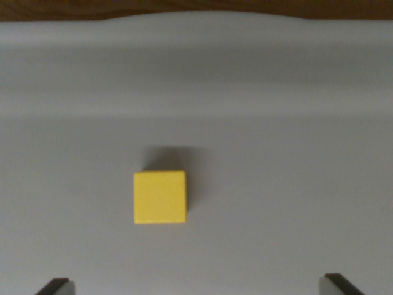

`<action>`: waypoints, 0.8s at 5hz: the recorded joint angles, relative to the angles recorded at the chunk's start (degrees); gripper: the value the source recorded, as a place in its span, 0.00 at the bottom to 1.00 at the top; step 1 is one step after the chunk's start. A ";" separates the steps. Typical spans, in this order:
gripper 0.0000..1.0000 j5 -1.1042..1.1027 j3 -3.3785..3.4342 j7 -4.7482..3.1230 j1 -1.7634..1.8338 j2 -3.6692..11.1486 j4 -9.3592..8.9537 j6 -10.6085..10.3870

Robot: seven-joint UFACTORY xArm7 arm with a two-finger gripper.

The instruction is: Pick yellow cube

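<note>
A yellow cube [159, 196] lies flat on a pale grey-white surface, a little left of the wrist view's middle. My gripper [196, 286] hangs above the surface with its two dark fingertips [56, 286] just showing at the bottom corners, far apart, so it is open. Nothing is between the fingers. The cube sits above the fingertips in the picture, nearer the left finger than the right one, and apart from both.
The pale surface [276, 184] fills nearly the whole view. A brown wooden strip [196, 7] runs along the top edge, beyond a soft raised fold of the surface.
</note>
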 joint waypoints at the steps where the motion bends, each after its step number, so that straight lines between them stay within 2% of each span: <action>1: 0.00 0.00 0.00 0.00 0.00 0.00 0.00 0.00; 2: 0.00 0.22 0.16 0.08 0.14 1.68 -1.00 -2.71; 3: 0.00 0.22 0.16 0.08 0.14 1.68 -1.00 -2.71; 4: 0.00 0.43 0.32 0.15 0.28 3.36 -2.01 -5.42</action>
